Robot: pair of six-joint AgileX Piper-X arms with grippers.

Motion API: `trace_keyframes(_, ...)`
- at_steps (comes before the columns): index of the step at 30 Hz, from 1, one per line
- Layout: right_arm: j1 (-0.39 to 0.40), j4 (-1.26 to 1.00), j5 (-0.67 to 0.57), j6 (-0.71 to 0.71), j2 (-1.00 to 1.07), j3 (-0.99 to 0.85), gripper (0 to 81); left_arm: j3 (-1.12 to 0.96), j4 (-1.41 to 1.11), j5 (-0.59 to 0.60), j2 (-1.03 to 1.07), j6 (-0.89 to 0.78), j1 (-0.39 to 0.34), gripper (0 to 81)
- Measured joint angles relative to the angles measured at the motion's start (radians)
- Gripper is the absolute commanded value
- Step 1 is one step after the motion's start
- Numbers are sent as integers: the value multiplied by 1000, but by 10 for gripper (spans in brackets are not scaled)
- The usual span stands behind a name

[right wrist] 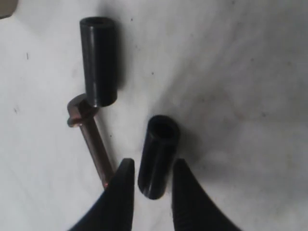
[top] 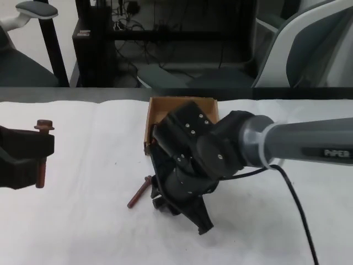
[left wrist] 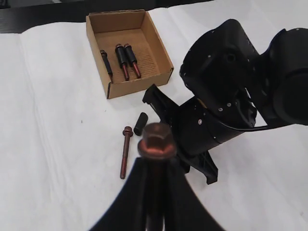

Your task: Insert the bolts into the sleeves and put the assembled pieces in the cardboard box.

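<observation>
Black housing of the right arm (top: 220,149) covers most of the cardboard box (top: 182,100) in the high view. Three assembled pieces (left wrist: 120,57) lie inside the box. Near it on the cloth lie a loose bolt (right wrist: 90,139) and two sleeves. One is a free sleeve (right wrist: 98,60) at the bolt's head. The right gripper (right wrist: 151,185), jaws parted, straddles the second sleeve (right wrist: 158,149); contact is unclear. Well away from the box, the left gripper (top: 39,155) clamps the held bolt (top: 43,126) upright, its shank partly hidden.

The left gripper (left wrist: 155,166) clamps a bolt (left wrist: 155,140) by its shank. The cardboard box (left wrist: 139,85), near a table edge, holds 3 assembled pieces (left wrist: 126,60). Just outside it lie 1 loose bolt (left wrist: 125,153) and 2 sleeves (left wrist: 140,123), beside the other arm (left wrist: 221,82).
</observation>
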Motion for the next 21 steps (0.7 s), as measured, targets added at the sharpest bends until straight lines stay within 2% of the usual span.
trace_keyframes(7,0,6,-5,-37,61,-83,281,0,0,0,0,5,0,17)
trace_keyframes(21,-14,88,-6,-126,65,-93,281,0,0,0,0,20,1,17)
